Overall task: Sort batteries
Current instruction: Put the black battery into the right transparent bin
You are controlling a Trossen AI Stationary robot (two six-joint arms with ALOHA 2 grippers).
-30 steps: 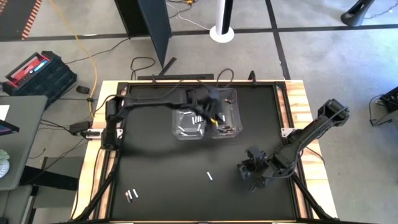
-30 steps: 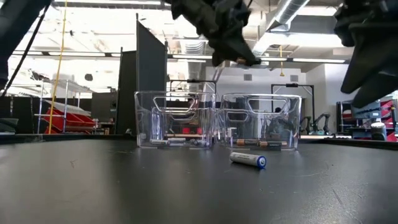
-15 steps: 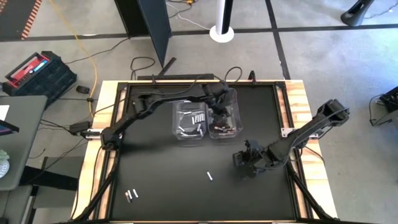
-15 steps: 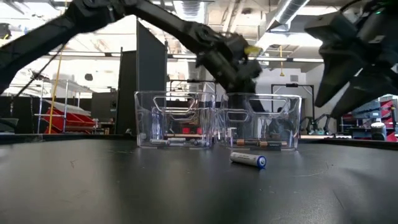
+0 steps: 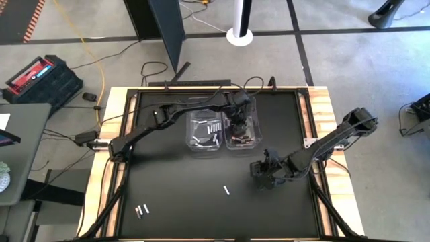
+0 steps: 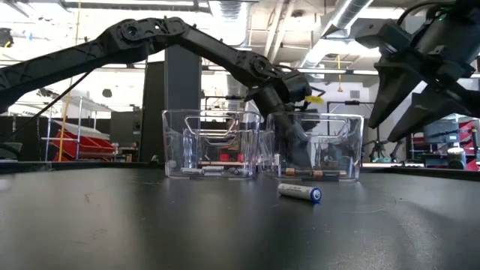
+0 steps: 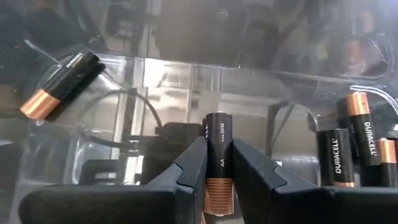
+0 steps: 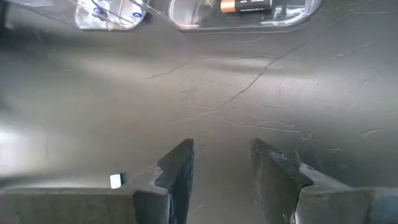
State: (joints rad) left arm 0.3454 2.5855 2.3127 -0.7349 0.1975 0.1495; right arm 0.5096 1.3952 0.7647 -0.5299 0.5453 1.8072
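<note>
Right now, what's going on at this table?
Battery sorting is under way. The left hand is down inside the right-hand clear bin, gripping a dark copper-ended battery upright between its fingers; other dark cells already lie there. The neighbouring bin holds silvery ones. The right hand hovers open and empty over the mat, near a loose silvery battery. Three more batteries wait at the near left corner.

Even overhead light; ceiling glare in low view; reflections on clear bins [image 6: 259, 142]; wrist-view backgrounds soft.
</note>
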